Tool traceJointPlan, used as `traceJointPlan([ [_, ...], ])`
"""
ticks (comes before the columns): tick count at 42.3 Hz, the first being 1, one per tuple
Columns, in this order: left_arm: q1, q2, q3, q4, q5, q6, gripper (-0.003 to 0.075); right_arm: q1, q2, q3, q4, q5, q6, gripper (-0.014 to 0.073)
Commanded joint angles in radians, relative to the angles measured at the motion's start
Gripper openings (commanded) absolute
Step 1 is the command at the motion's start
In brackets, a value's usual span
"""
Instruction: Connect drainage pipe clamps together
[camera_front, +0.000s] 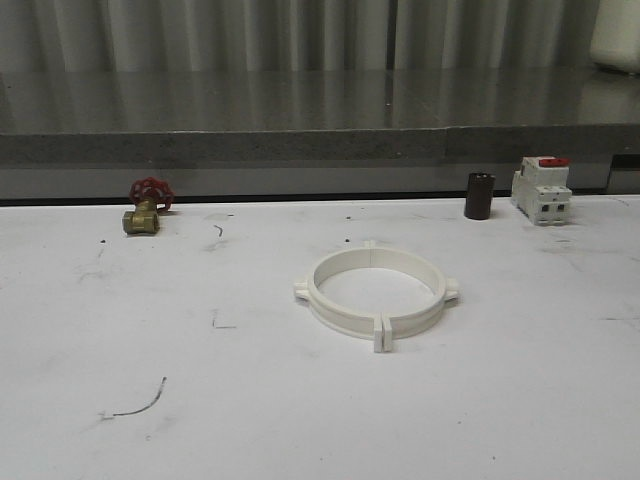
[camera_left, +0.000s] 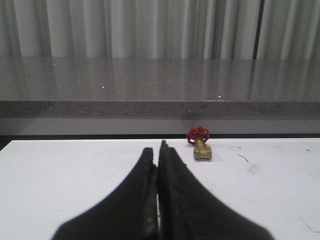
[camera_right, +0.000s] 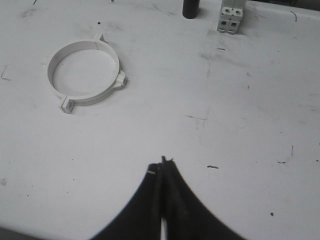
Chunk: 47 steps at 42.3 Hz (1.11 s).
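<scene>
Lying flat near the middle of the white table (camera_front: 120, 330), the two drainage pipe clamps (camera_front: 375, 291) are meeting end to end and forming one full ring, their square tabs touching at the near and far seams. Dark scuffs and pen-like marks are showing across the tabletop. Along the table's far edge, a brass valve with a red handwheel (camera_front: 145, 207) is sitting to the left, while a dark cylinder (camera_front: 479, 196) and a white breaker with a red top (camera_front: 541, 188) are standing just beside each other to the right. Behind the table, a grey speckled ledge (camera_front: 300, 125) is running across the room under pale ribbed panelling (camera_front: 250, 35). The left gripper (camera_left: 158, 152) is hanging with its black fingers pressed together, holding nothing. The right gripper (camera_right: 162, 165) is likewise closed and empty, well apart from the ring.
</scene>
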Motion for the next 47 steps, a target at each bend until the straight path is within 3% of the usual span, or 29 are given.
traceJointPlan([
  [1, 0.004, -0.012, 0.024, -0.011, -0.079, 0.0, -0.002, -0.008, -0.003, -0.025, -0.007, -0.056, 0.003, -0.0069],
  [40, 0.004, -0.012, 0.024, -0.011, -0.079, 0.0, -0.002, -0.004, -0.025, -0.01, -0.011, -0.061, 0.003, -0.0069],
  [47, 0.004, -0.01, 0.024, -0.011, -0.079, 0.0, -0.002, -0.078, -0.165, 0.13, -0.019, -0.225, -0.018, -0.0065],
])
